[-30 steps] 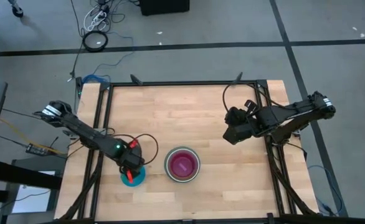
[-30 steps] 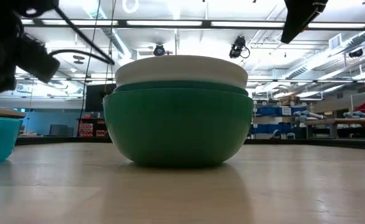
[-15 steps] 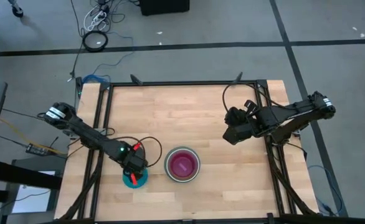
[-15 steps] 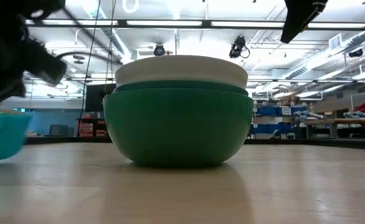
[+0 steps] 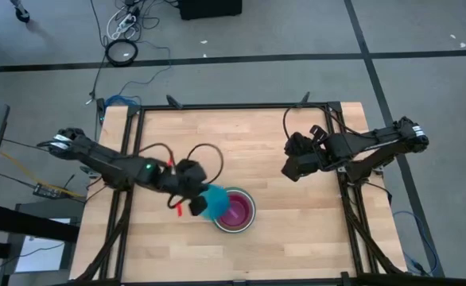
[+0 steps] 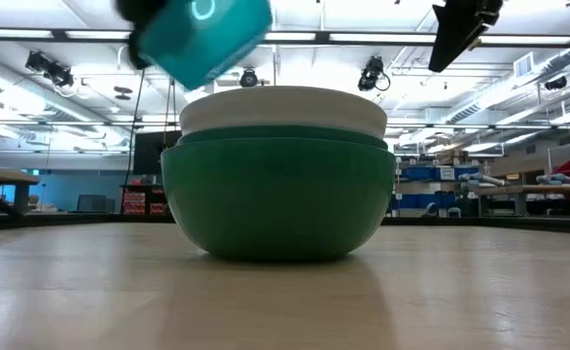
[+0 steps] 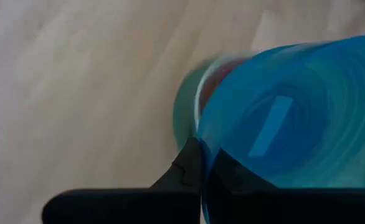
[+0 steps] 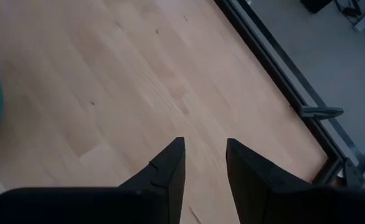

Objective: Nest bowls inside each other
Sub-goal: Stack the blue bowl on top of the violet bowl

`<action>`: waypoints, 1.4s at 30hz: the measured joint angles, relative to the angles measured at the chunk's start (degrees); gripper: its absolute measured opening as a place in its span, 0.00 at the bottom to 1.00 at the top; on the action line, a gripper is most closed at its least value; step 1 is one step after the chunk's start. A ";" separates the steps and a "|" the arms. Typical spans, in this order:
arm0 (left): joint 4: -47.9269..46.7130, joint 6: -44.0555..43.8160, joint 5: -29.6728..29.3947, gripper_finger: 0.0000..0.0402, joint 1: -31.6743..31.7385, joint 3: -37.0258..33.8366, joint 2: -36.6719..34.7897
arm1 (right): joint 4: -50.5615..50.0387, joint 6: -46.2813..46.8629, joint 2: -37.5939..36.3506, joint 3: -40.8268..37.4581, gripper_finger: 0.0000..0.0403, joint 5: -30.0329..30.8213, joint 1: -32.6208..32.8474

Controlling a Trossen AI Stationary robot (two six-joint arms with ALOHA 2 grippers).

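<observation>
The left gripper point(image 5: 195, 202) pinches the small round light blue plastic bowl point(image 5: 215, 200) tilted in the air, over the stack of nested bowls point(image 5: 234, 210) near the wooden table's point(image 5: 241, 151) front edge. The right gripper point(image 5: 289, 168) waits partly open by the right edge.

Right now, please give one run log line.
left gripper: holds light blue bowl, tilted over stack | right gripper: open, empty, waiting

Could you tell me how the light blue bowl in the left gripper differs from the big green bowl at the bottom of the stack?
The light blue bowl is smaller than the green bowl. It hangs tilted in the air above the stack's edge, clamped at its rim by the left gripper, while the green bowl sits upright on the table. The blue one is empty; the green one holds other bowls. Both are round and plain.
</observation>
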 joint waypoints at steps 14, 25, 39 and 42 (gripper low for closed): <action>1.70 2.75 9.05 0.01 6.00 7.02 13.89 | 1.73 -2.55 0.02 -0.44 0.25 -0.27 -0.61; 8.72 0.87 16.27 0.16 5.97 6.97 15.31 | 1.73 -2.55 0.02 -0.44 0.25 -0.27 -0.66; 7.70 -2.38 19.38 0.21 5.97 6.97 15.31 | 1.73 -2.53 0.02 -0.44 0.25 -0.27 -0.66; 7.70 -3.11 21.32 0.21 5.97 6.97 15.31 | 1.73 -2.53 0.02 -0.44 0.25 -0.27 -0.66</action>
